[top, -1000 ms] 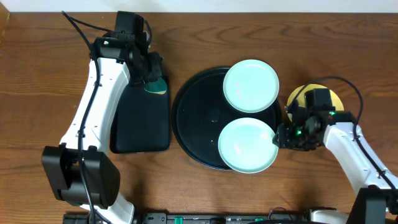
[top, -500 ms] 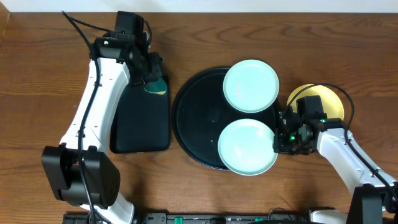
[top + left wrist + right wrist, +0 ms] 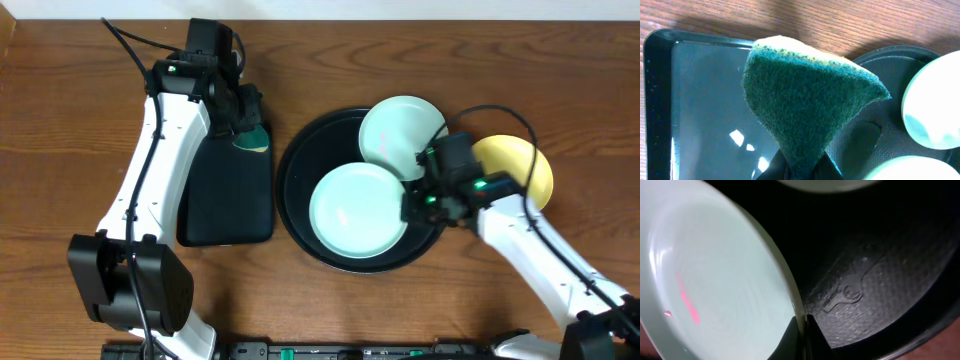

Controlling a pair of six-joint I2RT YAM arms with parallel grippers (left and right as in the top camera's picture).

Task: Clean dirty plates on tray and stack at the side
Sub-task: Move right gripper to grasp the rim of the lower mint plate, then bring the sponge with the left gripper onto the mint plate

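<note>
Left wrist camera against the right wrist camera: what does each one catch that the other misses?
Only left wrist: the left gripper clamping a green sponge, the small tray and the table. Only right wrist: the right gripper pinching one plate by its rim, with a red glint on it. Both: the round tray, that plate and the second plate.

Left arm [image 3: 160, 160] stretches toward 12 o'clock, left gripper [image 3: 244, 120] pinching a sponge [image 3: 805, 100]. Right arm [image 3: 535, 245] reaches toward 10 o'clock, right gripper [image 3: 414, 205] clamped on a plate [image 3: 355, 212] rim.
</note>
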